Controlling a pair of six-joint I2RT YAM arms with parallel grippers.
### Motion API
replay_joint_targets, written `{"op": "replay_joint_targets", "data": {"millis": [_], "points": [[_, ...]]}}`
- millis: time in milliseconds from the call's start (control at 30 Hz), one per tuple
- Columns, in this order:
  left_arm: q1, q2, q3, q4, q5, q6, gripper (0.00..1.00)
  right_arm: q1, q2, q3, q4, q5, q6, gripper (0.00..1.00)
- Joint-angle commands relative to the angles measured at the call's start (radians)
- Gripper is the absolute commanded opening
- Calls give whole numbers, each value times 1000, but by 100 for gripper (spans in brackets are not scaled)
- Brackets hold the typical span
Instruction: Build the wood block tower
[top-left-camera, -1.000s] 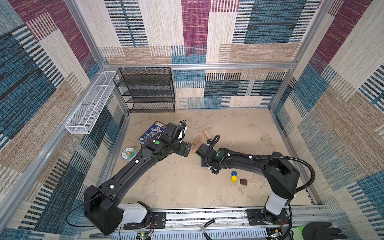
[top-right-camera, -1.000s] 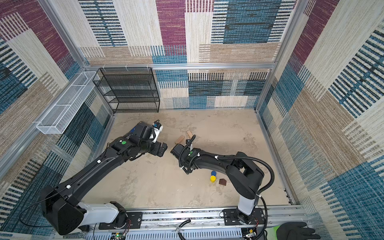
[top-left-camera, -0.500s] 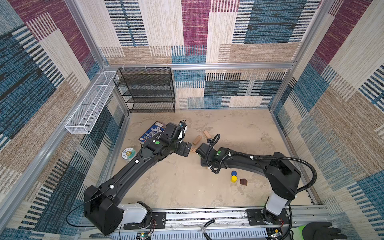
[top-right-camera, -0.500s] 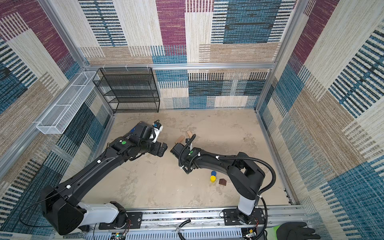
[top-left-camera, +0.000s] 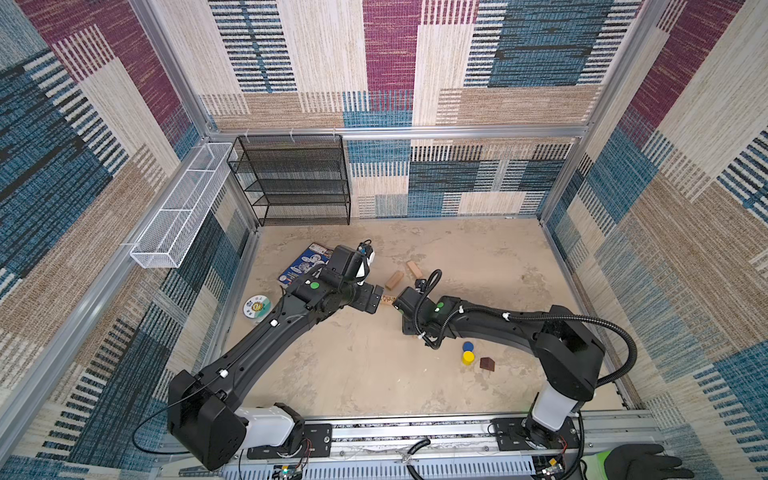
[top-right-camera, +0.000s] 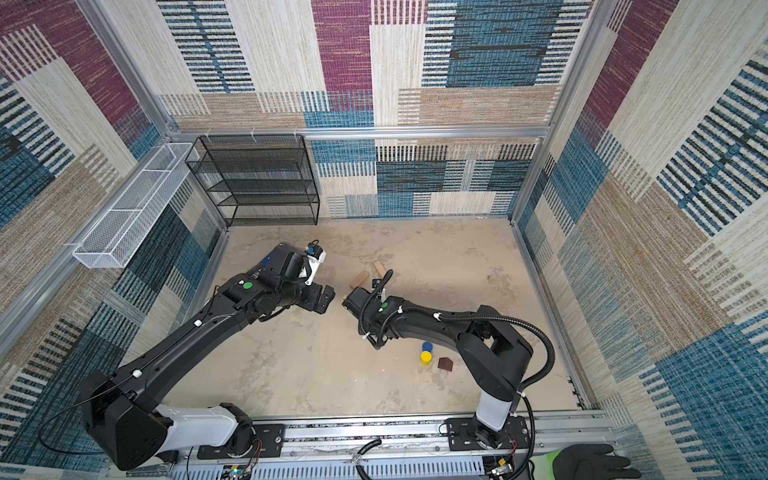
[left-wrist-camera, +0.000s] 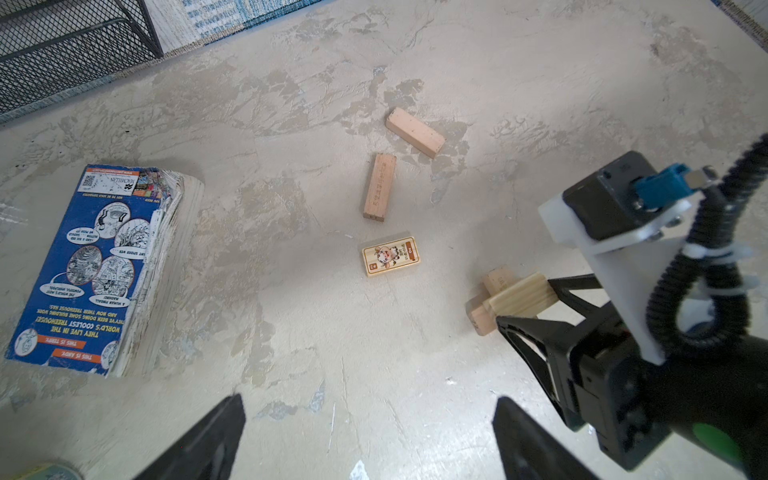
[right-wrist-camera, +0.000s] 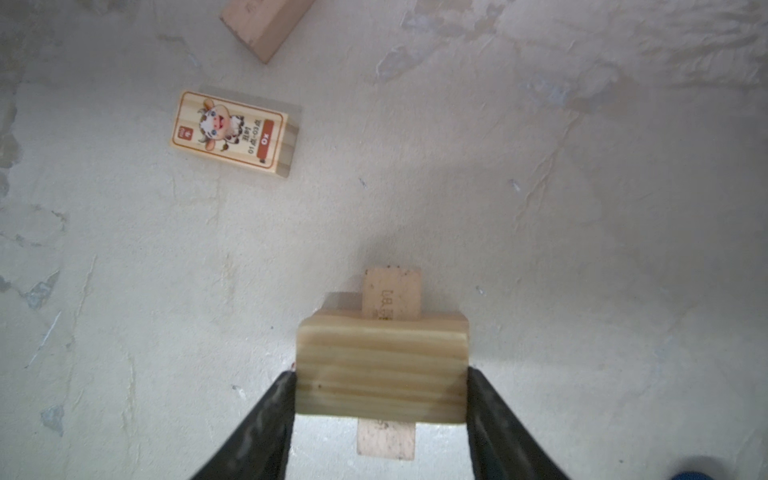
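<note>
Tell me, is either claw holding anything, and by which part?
The right gripper clamps a pale wooden block by its two ends, crosswise over another bar. The left gripper is open and empty.

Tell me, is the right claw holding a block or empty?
Holding: the right gripper pinches a pale block by its ends, crosswise over another bar.

The book, lying near the left hand on the side away from the right hand, reads "THEY LIVE IN THE WORLD'S COOLEST TREEHOUSE!". In orange it also says "THIS IS TERRY" and "THIS IS ANDY", and the imprint is "MACMILLAN". The printed block, on the table between the two hands, reads "Ox" and "01:00-03:00". The lower bar, under the gripped bar in the right hand, carries stamped marks too blurred to read.
</note>
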Motion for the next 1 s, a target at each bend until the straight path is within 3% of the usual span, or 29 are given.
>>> {"op": "replay_joint_targets", "data": {"millis": [0, 967], "points": [[0, -1, -1, 10, 6, 5, 98, 1, -6, -4, 9, -6, 13, 19], [1, -10, -3, 8, 9, 3, 98, -1, 42, 56, -12, 76, -10, 26]]}}
